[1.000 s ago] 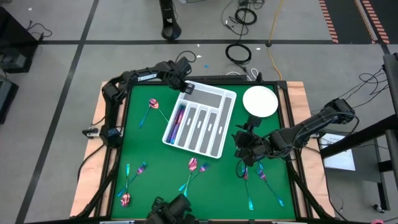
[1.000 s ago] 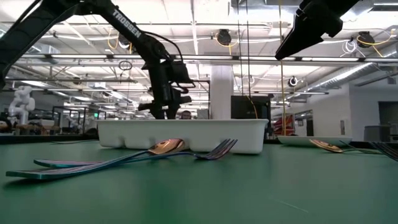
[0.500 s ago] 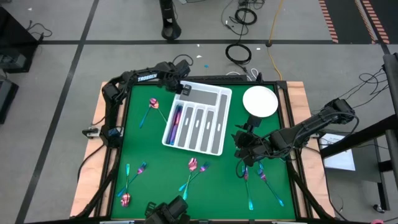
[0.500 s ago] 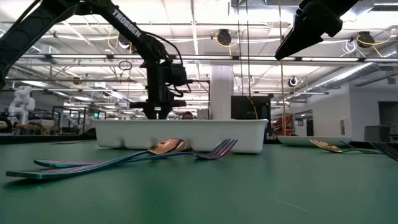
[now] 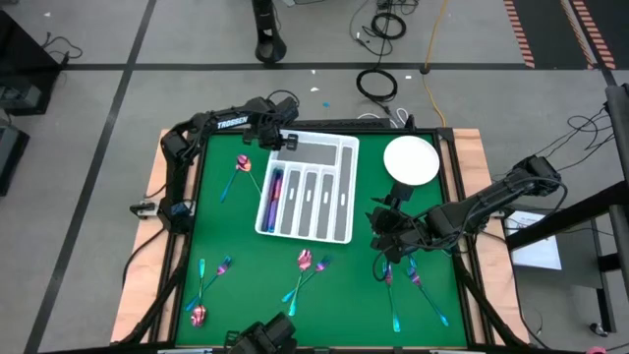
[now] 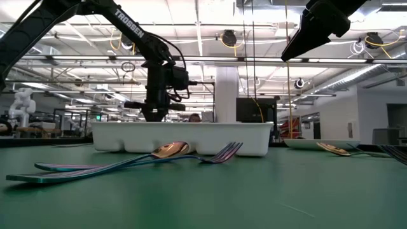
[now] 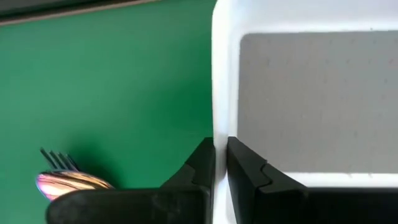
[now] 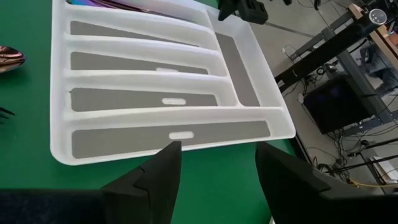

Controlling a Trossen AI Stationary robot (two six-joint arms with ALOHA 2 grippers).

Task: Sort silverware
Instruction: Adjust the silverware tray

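Swung square to the mat since a second ago, the white tray (image 5: 307, 191) now lies with its long slots running near to far, and the left gripper (image 5: 279, 144) has pinched its fingers (image 7: 200, 167) onto the wall of the tray's far left corner, one finger outside and one inside.

Nearest the table's front edge, silverware lies loose on the green mat (image 5: 246, 236): a spoon (image 5: 198, 314) and small forks (image 5: 220, 267) at the front left, a spoon and fork (image 5: 305, 264) just in front of the tray, and a scatter of pieces (image 5: 411, 282) at the front right. From table height, the spoon and fork (image 6: 191, 151) lie in front of the tray's near wall (image 6: 181, 138).

Over the front-right scatter hangs the right gripper (image 5: 386, 234), raised off the mat with its fingers (image 8: 160, 172) spread wide and holding nothing; the tray's right side is just beside it.

Inside the tray, a few purple pieces (image 5: 277, 186) lie in the leftmost long slot, near the clamped corner. Two more pieces (image 5: 239, 170) rest on the mat left of the tray, close to the left gripper but apart from it; its wrist camera catches them (image 7: 69, 177) beside its fingers.

At the far right sits a round plate (image 5: 410, 160).
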